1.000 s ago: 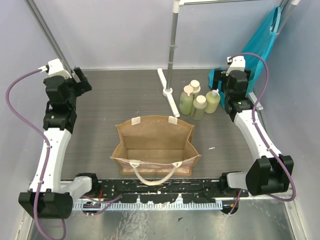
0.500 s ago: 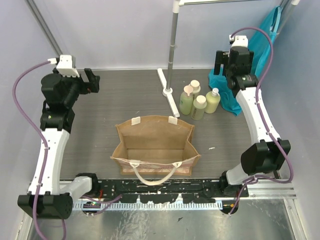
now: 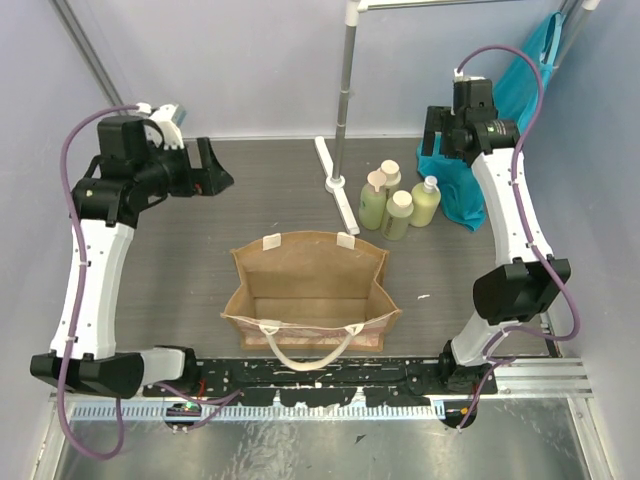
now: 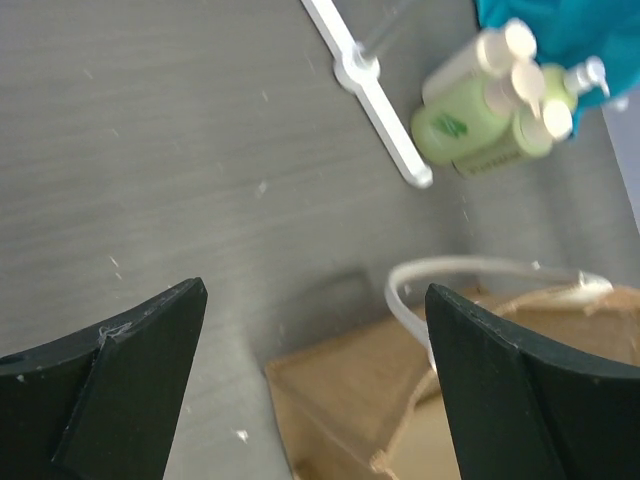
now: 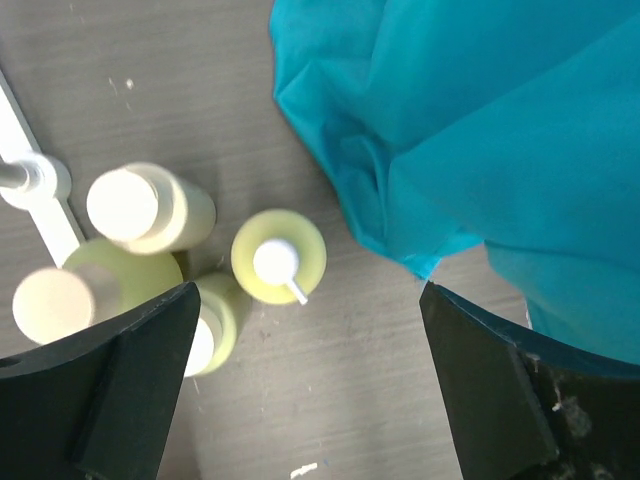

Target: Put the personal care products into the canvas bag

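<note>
Nothing of the task is being shown as done yet. All four personal care products point(image 3: 398, 213) are being seen outside the canvas bag point(image 3: 310, 265). They are standing upright in one tight cluster toward the far right part of the desk point(image 3: 250, 190), with the white foot of a metal stand point(image 3: 336, 190) just beside them on one side and a teal cloth point(image 3: 455, 190) on the other. The canvas bag is standing open near the middle of the near edge, well apart from the cluster, and nothing is being seen inside it.

The right gripper point(image 5: 308, 292) is being held above the cluster, looking down on the bottle with the pump top point(image 5: 277, 257). Its jaws are being kept wide apart, and nothing is being gripped or touched by them. The left gripper point(image 4: 315, 290) is being held high over the far left part of the desk, also spread wide and empty.

So the whole work is being judged as left: each of the four products is to be picked up and lowered into the bag. The bottle with the pump top, lying under the right gripper, is probably being aimed at first.
</note>
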Robot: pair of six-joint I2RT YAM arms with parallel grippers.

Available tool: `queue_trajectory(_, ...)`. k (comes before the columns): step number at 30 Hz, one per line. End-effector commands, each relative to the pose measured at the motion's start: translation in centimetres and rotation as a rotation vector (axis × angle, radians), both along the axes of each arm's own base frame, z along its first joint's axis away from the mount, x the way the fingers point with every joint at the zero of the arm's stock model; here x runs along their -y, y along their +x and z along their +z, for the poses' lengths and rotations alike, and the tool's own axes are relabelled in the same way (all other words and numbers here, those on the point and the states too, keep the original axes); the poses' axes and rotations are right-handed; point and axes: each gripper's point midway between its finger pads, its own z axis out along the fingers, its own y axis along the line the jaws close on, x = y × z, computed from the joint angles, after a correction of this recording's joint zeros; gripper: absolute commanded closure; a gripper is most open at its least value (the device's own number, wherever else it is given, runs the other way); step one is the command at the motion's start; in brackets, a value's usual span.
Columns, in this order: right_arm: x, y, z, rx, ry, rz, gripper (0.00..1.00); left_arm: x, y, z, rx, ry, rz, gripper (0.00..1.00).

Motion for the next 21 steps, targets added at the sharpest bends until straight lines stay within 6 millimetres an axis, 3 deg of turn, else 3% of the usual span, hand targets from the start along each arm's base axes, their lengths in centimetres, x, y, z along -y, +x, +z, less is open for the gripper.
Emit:
queue_trajectory(1,-0.8,-1.4,-1.0,-0.081,0.037,0.004,0.01,1.5,-4.8,-3.6,-0.273,0.01,-0.039,0.02)
queue_trajectory(5,-0.6,-1.3,-2.1,-0.121,0.026,-0.011,0.0,2.8,-7.8,-5.2,-0.411,0.003,-0.064,0.02)
queue_trajectory(10,-0.7,-1.3,-3.7,-0.17,0.03,-0.02,0.0,1.9,-11.8,-8.8,-0.608,0.088,-0.017,0.02)
queue_trajectory(16,-0.4,-1.7,-5.0,-0.21,0.007,-0.028,0.0,2.8,-14.9,-8.5,-0.638,0.049,-0.036,0.02)
queue_trajectory(21,-0.1,-1.6,-6.5,-0.246,-0.013,-0.031,0.0,3.6,-16.6,-9.7,-0.702,0.071,-0.074,0.02)
